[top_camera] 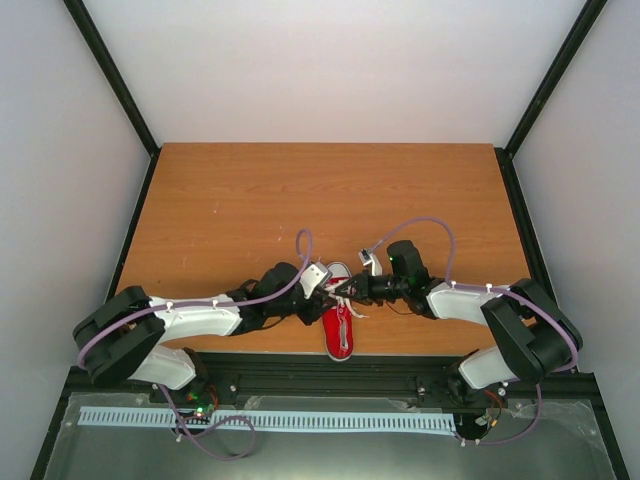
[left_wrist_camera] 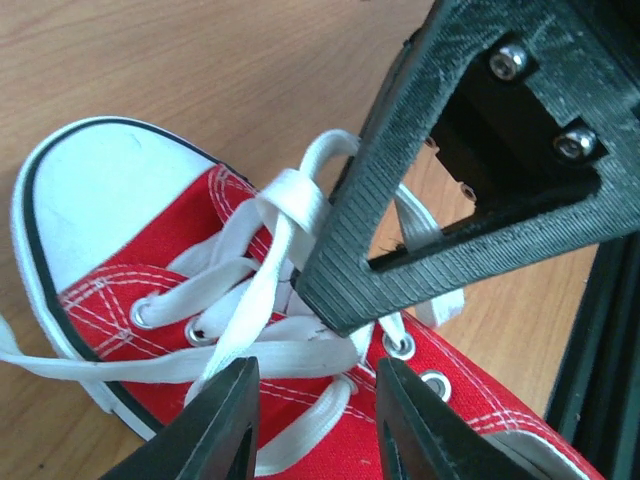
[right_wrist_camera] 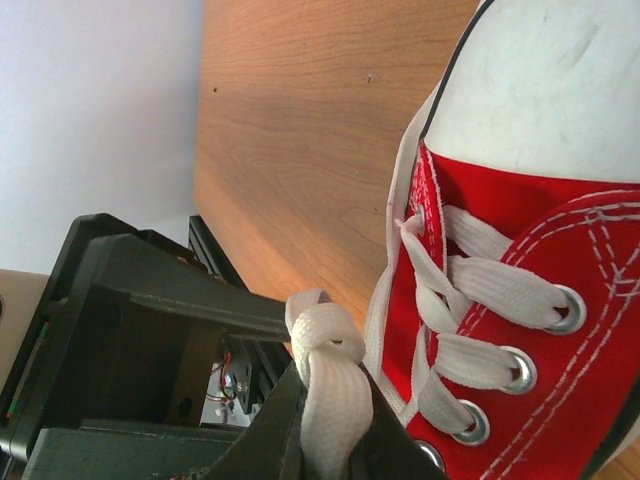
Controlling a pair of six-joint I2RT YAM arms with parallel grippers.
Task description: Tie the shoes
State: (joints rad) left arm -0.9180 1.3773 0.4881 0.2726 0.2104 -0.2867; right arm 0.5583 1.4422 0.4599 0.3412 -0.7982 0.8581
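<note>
The sneaker lies on the worktop directly between my two sets of fingers, toe cap pointing away from me, so both can reach the lacing from opposite sides. My right fingers are clamped on the white lace: a folded bight of it stands out just above their tips, lifted clear of the red canvas. I judge that I am holding it up like this to give the fold shape and leave room beneath it for the other strand. My left fingers stand partly apart over the eyelets, just short of the right fingertips, with a lace strand running through the gap below them; nothing looks pinched there. That stance seems meant for catching the free strand, which trails off flat to the far side of the left fingers. The bow is not yet formed.
</note>
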